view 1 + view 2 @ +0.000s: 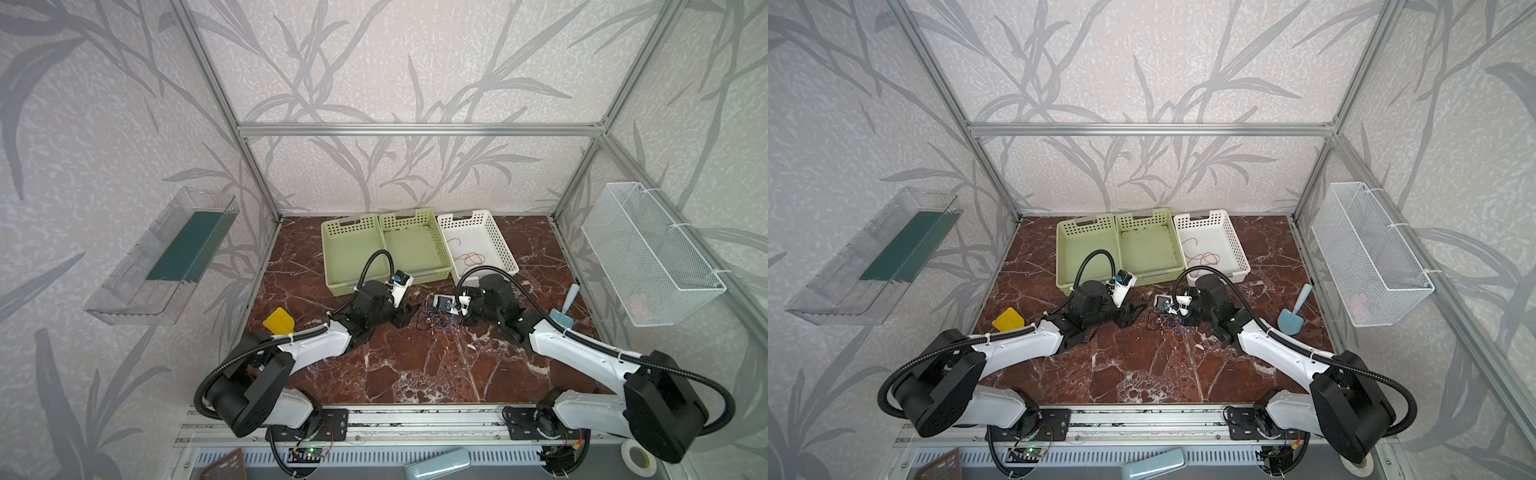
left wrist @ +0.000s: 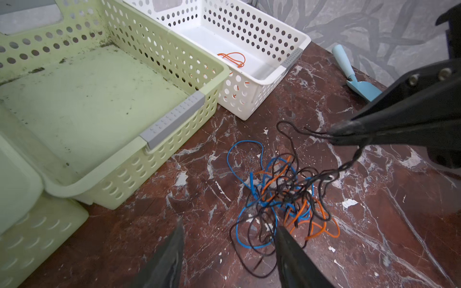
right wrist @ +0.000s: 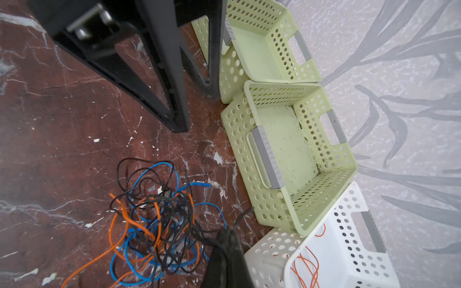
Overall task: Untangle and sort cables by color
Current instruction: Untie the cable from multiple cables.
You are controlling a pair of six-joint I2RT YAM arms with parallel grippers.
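While my left claw (image 2: 229, 225) hovers just left of the tangle with its fingers spread and nothing between them, my right claw (image 2: 335, 136) is pinched tight on a black cable (image 2: 348, 163) rising out of it. The cables (image 1: 436, 322), blue, orange and black, lie knotted on the table (image 1: 415, 374) between both claws. Farther back stand two green baskets (image 1: 353, 257), one speckled with dirt, and right of them a white basket (image 1: 498, 237) holding loose orange cable (image 1: 471, 259).

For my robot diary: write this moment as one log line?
left gripper open | right gripper shut on black cable | orange cable in white basket
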